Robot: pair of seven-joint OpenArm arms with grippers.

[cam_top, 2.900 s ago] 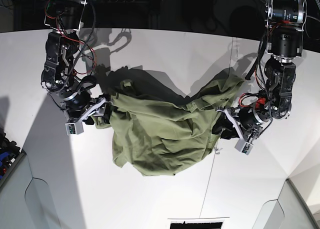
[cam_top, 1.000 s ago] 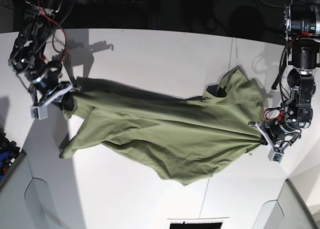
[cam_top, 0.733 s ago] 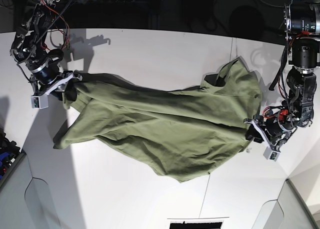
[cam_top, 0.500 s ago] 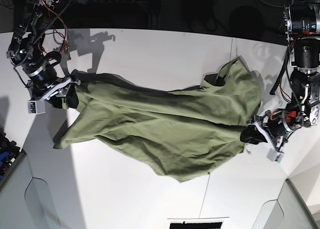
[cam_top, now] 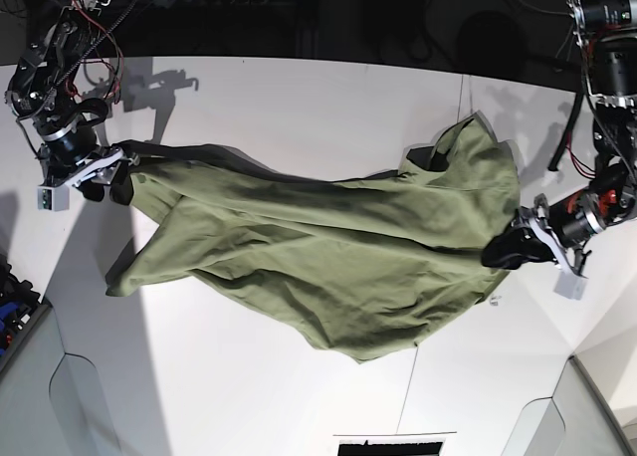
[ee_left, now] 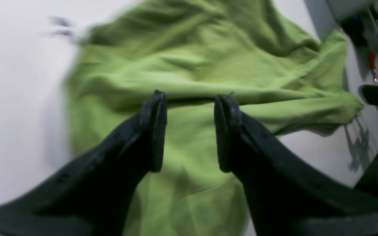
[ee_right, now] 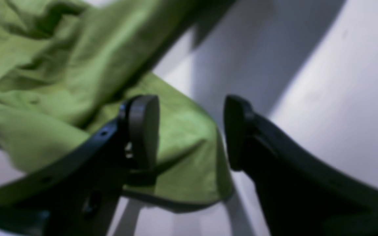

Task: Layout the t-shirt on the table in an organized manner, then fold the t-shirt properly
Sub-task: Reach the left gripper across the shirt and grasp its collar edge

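T-shirt (cam_top: 318,257) flat on table (cam_top: 299,98) — between both open jaws

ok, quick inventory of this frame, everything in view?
olive green soft fabric t-shirt: one, green, spread but wrinkled across the middle of the table, not folded.
matte white table: one, white, under the shirt, thin dark seam on the base view's right.
dark bin with blue items: one, at the base view's left edge, contents unclear.
left hand: one, black, jaws open, nothing between them, by the shirt's edge on the base view's right.
right hand: one, black, jaws open, over the shirt's opposite corner.
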